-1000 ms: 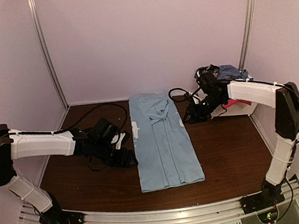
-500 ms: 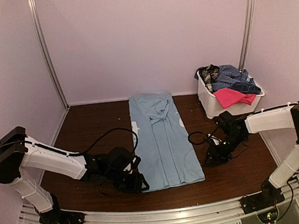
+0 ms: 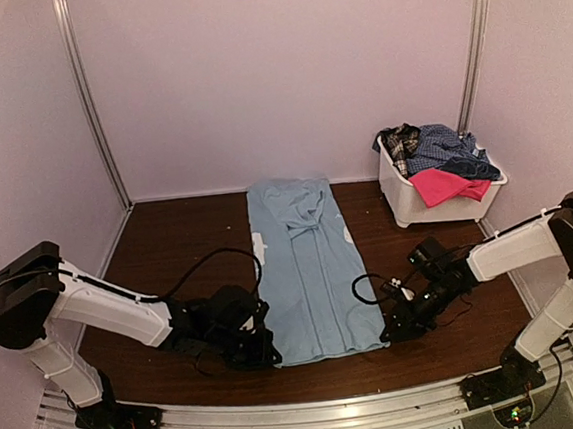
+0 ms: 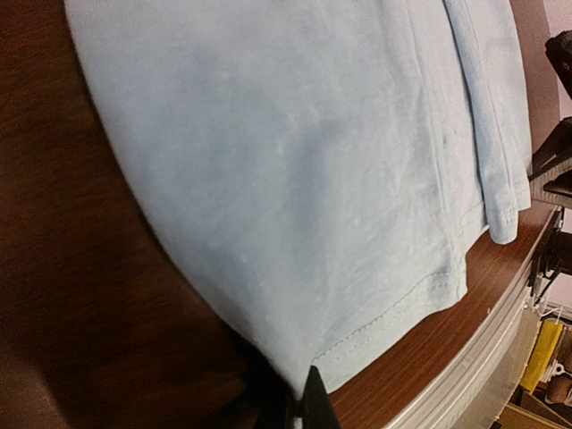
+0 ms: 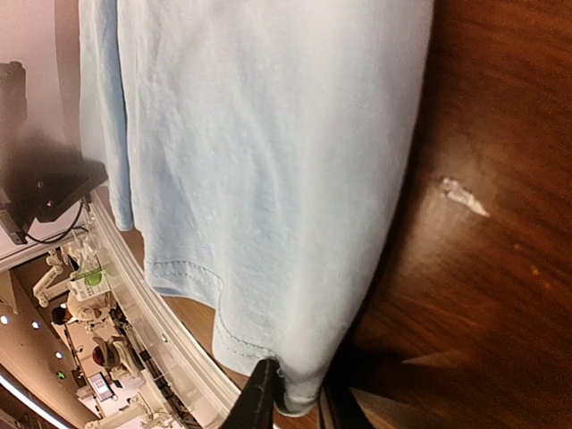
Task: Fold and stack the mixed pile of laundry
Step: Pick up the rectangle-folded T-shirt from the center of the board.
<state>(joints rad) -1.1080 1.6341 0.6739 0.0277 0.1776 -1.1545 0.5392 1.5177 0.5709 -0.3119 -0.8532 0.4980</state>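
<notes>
A light blue T-shirt [image 3: 310, 273] lies flat, folded lengthwise, in the middle of the brown table [image 3: 169, 245]. My left gripper [image 3: 269, 355] sits low at its near left corner. In the left wrist view the jaws [image 4: 302, 404] are shut on the hem corner of the T-shirt [image 4: 295, 179]. My right gripper [image 3: 387, 334] is at the near right corner, and the bunched corner of the T-shirt [image 5: 268, 161] fills the gap between its fingers [image 5: 295, 400]. The rest of the mixed laundry pile [image 3: 437, 156] sits in the basket: blue check, pink, plaid and navy pieces.
The white plastic basket [image 3: 437, 209] stands at the back right by the wall. A metal rail [image 3: 314, 413] runs along the near table edge, just beyond both gripped corners. A small white scrap [image 5: 463, 197] lies on the wood right of the shirt. Black cables trail from both wrists.
The right arm swung from the basket down to the shirt's near right corner and its jaws narrowed onto it. The left arm slid to the near left corner and closed.
</notes>
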